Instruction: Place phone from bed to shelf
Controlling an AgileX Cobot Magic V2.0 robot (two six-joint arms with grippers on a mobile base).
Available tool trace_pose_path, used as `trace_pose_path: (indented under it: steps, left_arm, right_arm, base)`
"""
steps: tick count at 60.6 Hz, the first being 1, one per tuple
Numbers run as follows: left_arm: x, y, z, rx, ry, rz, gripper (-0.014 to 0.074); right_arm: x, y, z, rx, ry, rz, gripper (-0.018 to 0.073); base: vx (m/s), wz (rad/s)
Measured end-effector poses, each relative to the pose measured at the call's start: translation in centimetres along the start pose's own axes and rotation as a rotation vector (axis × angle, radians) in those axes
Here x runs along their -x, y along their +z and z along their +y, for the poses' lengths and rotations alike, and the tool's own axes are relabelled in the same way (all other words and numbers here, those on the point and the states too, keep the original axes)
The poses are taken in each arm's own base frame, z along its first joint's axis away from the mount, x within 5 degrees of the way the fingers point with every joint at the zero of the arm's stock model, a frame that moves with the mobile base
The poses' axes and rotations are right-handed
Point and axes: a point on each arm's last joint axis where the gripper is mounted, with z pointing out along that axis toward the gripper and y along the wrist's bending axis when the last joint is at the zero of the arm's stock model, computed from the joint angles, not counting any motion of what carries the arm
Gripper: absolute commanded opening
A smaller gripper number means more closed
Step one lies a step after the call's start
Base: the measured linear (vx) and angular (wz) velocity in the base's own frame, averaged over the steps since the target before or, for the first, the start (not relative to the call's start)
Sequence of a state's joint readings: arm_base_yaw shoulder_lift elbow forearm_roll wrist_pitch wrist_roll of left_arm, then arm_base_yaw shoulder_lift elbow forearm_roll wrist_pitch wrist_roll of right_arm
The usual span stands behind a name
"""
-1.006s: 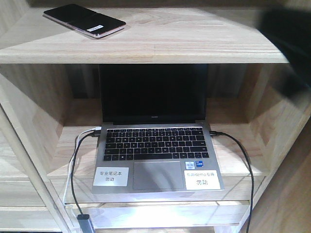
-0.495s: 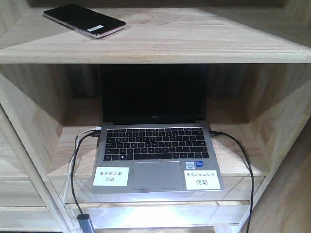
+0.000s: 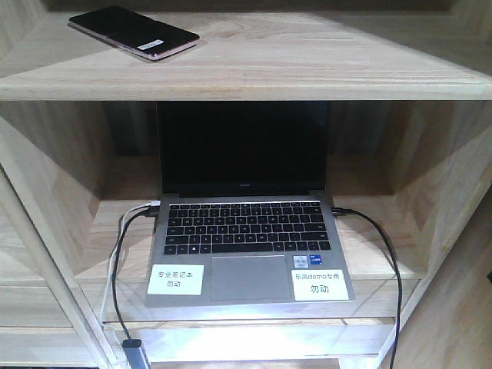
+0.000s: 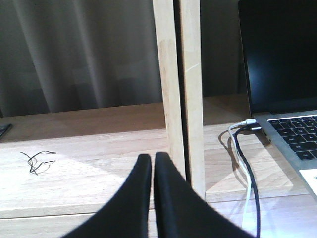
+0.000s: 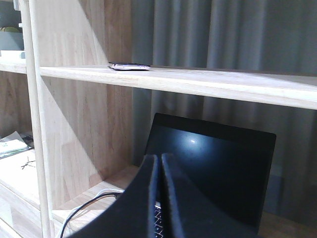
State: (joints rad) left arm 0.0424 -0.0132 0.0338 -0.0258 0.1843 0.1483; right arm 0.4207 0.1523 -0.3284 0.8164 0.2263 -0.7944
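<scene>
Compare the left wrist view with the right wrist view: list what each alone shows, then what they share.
The left wrist view shows more of the laptop's keyboard, its plugged-in cables and a small wire tangle. Only the right wrist view shows the phone lying flat on the upper shelf board. Both show the laptop screen, keyboard and cables, the wire tangle and a closed black pincer.

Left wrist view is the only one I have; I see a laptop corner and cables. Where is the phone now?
Observer: The phone lies flat on the upper board of the shelf, at its left side, above the laptop.
Operator: Is the right gripper holding anything?
Observer: No. The right gripper is shut and empty, below that board.
Operator: Is the laptop open?
Observer: Yes, open, with a dark screen.
</scene>
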Motion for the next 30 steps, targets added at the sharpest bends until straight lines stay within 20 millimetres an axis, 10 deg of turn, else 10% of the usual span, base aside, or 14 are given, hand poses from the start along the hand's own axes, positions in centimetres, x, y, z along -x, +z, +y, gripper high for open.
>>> trace_pose_path:
  steps: [30]
  left_arm:
    - [0.00,0.00,0.00,0.000,0.000,0.000,0.0001]
  right_arm:
    - [0.03,0.00,-0.02,-0.002,0.003,-0.003,-0.0006]
  base:
    - [0.00,0.00]
